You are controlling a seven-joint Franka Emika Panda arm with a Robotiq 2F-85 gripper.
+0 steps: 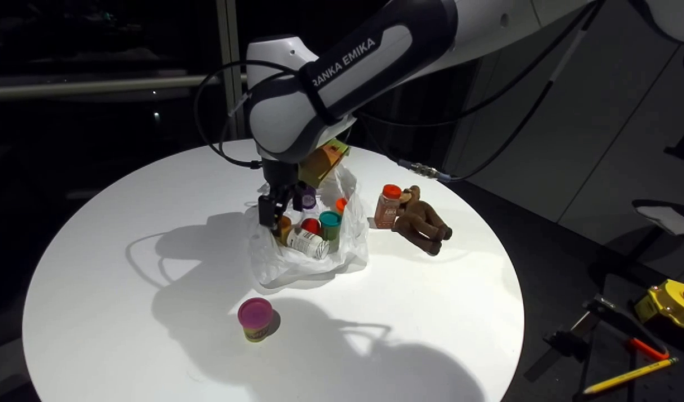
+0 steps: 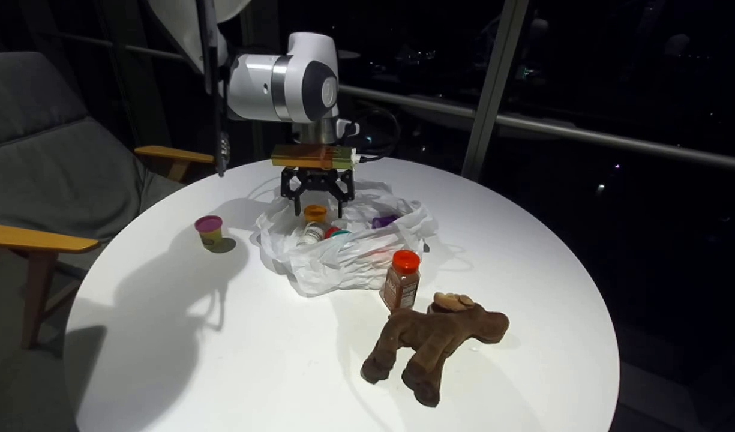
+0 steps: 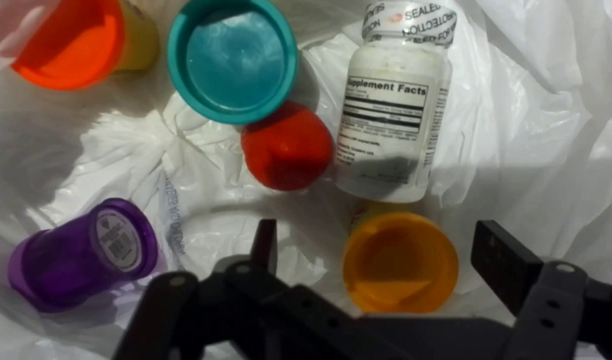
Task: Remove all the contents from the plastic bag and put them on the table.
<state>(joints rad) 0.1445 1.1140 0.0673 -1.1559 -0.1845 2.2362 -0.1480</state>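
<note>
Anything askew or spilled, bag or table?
Yes: in the plastic bag, the white bottle and purple tub lie tipped over, while the pink-lidded tub on the table stands upright. The brown toy also lies on its side. No spill visible.

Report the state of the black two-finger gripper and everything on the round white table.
Gripper: open, empty
Wrinkled white plastic bag: open
Amber-lidded yellow tub: closed
Teal-lidded round tub: closed
Orange-lidded yellow tub: closed
Rounded red piece: state unclear
Purple plastic tub: tipped over
White plastic bottle: lying, sealed
Pink-lidded yellow tub: upright, closed
Red-capped clear bottle: upright, closed
Brown plush toy: lying down
</note>
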